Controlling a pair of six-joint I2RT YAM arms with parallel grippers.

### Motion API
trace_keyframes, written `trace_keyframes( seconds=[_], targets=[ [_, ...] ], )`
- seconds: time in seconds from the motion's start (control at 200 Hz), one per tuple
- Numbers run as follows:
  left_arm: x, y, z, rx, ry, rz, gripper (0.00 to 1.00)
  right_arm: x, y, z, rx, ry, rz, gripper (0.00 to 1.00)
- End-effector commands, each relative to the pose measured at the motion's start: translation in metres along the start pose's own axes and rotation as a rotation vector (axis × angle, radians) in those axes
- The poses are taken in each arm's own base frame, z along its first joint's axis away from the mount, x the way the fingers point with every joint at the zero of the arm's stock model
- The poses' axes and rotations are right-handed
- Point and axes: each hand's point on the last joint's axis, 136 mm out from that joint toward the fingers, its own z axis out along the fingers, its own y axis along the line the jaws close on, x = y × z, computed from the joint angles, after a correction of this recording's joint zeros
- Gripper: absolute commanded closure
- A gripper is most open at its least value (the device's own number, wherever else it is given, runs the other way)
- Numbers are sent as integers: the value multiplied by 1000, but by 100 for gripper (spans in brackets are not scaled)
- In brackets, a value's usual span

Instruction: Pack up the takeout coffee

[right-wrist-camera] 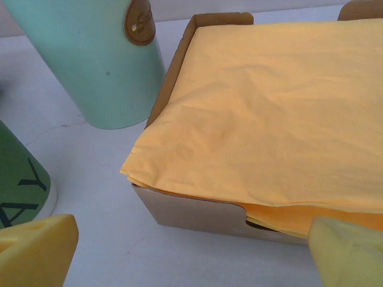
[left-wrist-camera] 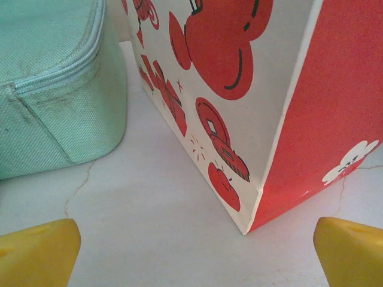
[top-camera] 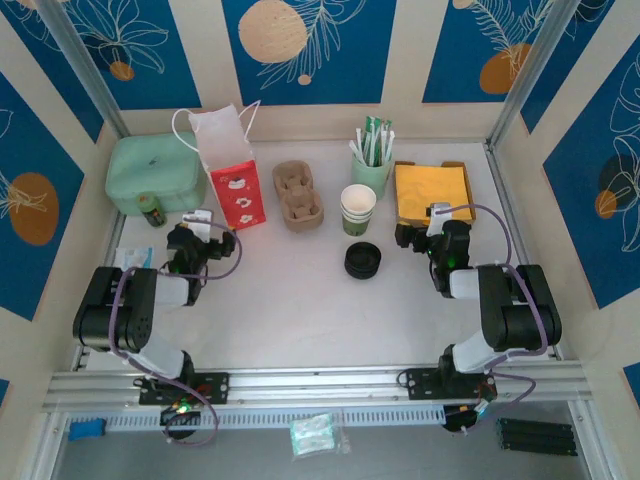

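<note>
Smooth white table [top-camera: 300, 310], crumpled napkins [right-wrist-camera: 269, 113]

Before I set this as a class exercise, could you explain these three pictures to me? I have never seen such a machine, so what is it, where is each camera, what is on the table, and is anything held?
These are two robot arms bolted at the near edge of a white table. The overhead view looks down from behind them; the other two views come from a camera on each wrist, with yellow fingertips at the bottom corners.

The left gripper faces a red and white paper bag beside a mint zip case. The right gripper faces a cardboard tray of yellow napkins and a mint holder.

In the middle are a pulp cup carrier, stacked green paper cups and black lids.

Both grippers are open, holding nothing.
</note>
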Motion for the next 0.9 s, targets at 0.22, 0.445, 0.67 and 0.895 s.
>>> trace_keyframes(
  seconds=[0.22, 0.445, 0.67, 0.895],
  targets=[
    [-2, -1, -1, 12, -16, -9, 1, -9, 1, 1, -11, -26, -9, 1],
    [-2, -1, -1, 13, -16, -9, 0, -10, 1, 1, -11, -29, -9, 1],
    [-2, -1, -1, 14, -17, -11, 1, -9, 1, 1, -14, -26, -5, 1],
    [-1, -1, 0, 15, -10, -12, 1, -8, 0, 1, -25, -22, 7, 1]
  ],
)
